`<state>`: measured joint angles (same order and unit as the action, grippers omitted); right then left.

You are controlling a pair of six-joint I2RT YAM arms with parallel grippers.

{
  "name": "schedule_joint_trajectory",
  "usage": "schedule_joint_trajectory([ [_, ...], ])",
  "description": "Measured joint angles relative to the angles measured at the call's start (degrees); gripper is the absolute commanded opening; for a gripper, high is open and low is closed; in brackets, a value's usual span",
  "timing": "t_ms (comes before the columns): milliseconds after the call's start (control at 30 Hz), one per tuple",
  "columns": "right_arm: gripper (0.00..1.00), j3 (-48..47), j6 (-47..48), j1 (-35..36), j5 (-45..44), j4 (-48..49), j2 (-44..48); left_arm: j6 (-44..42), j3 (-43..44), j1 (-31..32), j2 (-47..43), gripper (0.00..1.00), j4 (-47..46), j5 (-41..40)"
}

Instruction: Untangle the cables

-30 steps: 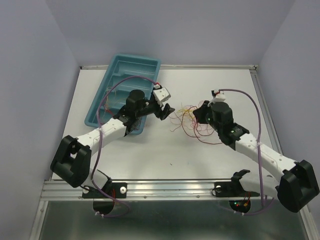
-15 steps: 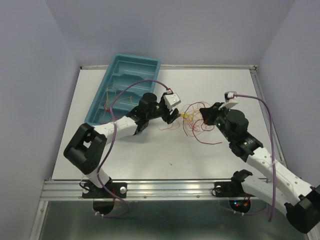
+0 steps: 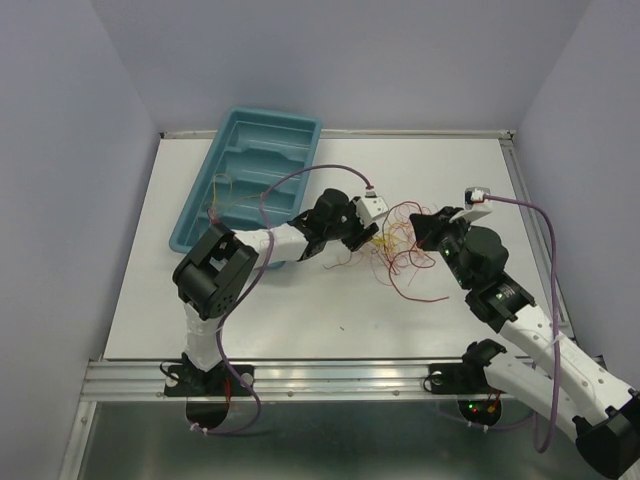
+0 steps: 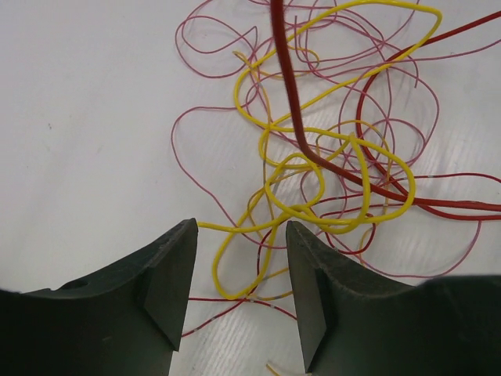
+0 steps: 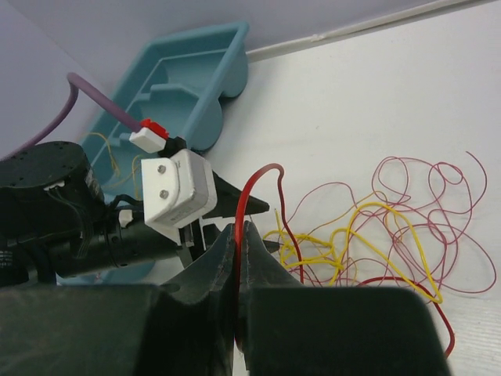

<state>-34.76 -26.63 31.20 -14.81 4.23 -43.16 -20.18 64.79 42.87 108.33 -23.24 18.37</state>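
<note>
Cables (image 3: 400, 255) mid-table, off edges; tray (image 3: 300, 125) left; right gripper (image 5: 239, 227) pinching.

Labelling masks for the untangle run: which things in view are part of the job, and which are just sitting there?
Job:
- tangle of red and yellow cables
- red cable, pinched in the right gripper
- left gripper, open over the tangle

Lying about:
- teal tray
- purple cords on the arms
- table
</note>
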Motion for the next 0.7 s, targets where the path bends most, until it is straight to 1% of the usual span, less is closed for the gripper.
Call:
schedule_joint_trajectory([
  [133,0.0,0.0,-0.17,0.0,-0.28,0.02,0.07,-1.44,0.07,1.42,0.13,0.59,0.59,0.5],
  [233,0.01,0.0,-0.17,0.0,-0.7,0.02,0.07,-2.97,-0.44,1.95,0.0,0.64,0.22,1.46],
  [333,0.0,0.0,-0.2,0.0,-1.03,0.02,0.07,-5.14,-4.22,2.03,-1.75,0.65,-1.09,2.78],
  [433,0.01,0.0,-0.24,0.0,-1.07,0.02,0.07,-6.8,-6.95,2.05,-3.45,0.65,-0.92,3.76],
  [600,0.01,0.0,-0.52,0.0,-1.07,0.02,0.07,-8.13,-6.6,2.49,-3.45,0.62,-1.38,3.67],
  [700,0.01,0.0,-0.68,0.0,-1.07,0.02,0.02,-8.68,-5.18,3.89,-3.06,0.62,-1.42,1.9],
])
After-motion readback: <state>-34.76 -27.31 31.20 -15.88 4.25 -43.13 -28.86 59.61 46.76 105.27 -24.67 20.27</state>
